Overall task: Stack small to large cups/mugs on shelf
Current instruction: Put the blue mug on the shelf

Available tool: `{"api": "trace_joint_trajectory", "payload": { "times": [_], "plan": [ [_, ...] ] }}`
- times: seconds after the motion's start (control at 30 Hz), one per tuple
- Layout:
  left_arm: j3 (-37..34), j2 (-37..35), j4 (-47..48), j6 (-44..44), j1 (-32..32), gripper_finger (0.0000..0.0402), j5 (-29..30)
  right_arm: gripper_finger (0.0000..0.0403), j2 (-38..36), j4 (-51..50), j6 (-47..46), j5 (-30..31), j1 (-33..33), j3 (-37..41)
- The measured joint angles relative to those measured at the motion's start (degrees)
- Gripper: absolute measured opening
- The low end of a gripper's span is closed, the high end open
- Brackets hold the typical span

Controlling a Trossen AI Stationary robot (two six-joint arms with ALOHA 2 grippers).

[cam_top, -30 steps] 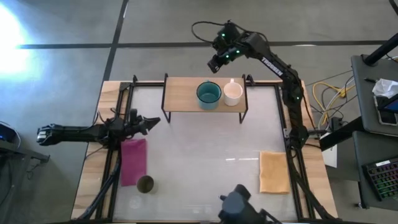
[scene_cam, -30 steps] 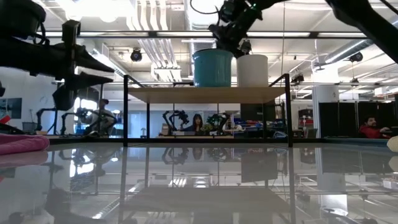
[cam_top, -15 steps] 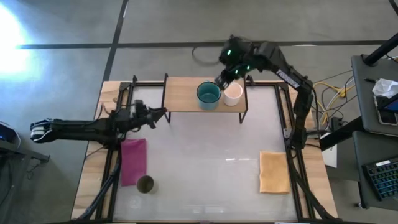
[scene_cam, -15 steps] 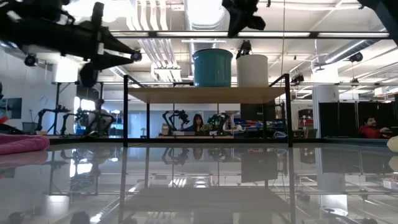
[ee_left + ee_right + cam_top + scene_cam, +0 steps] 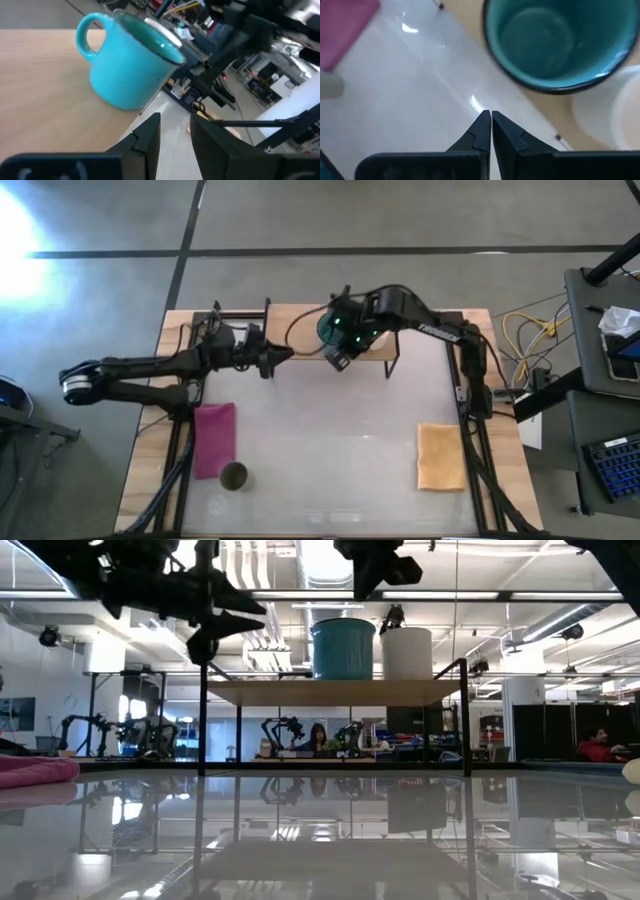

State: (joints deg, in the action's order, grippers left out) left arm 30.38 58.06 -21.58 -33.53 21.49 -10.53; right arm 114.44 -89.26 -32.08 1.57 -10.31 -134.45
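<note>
The teal mug (image 5: 325, 330) and the white mug (image 5: 374, 346) stand side by side on the light-wood shelf (image 5: 290, 330) at the table's far side; both show in the low view, teal (image 5: 342, 648) and white (image 5: 406, 652). The olive tumbler (image 5: 233, 476) stands on the table at the near left. My right gripper (image 5: 335, 361) is shut and hovers above the shelf's near edge, beside the teal mug (image 5: 550, 40). My left gripper (image 5: 288, 357) is open by a narrow gap, level, just left of the teal mug (image 5: 130, 65).
A pink cloth (image 5: 214, 438) lies at the left beside the tumbler, and an orange cloth (image 5: 441, 456) at the near right. The shelf's black legs (image 5: 202, 720) stand on the glass table top. People and equipment show in the room beyond.
My right gripper has swung from beyond the shelf's far edge over the mugs to the shelf's near edge. My left gripper has risen and gone toward the table's right and far edge, up to the shelf's left part, toward the teal mug. The mugs have stayed put.
</note>
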Motion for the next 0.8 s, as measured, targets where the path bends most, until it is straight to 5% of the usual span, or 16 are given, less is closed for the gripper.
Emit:
{"api": "trace_joint_trajectory", "payload": {
  "times": [0.4,0.8],
  "plan": [
    [3.6,6.0,0.0,2.8,1.8,0.0091,-5.6,0.0009,2.5,1.0,-6.9,6.2,2.4,0.3],
    [3.0,-3.0,5.7,2.5,1.8,0.0091,-9.1,0.0009,2.4,1.4,-8.0,9.9,1.9,0.6]
  ]
}}
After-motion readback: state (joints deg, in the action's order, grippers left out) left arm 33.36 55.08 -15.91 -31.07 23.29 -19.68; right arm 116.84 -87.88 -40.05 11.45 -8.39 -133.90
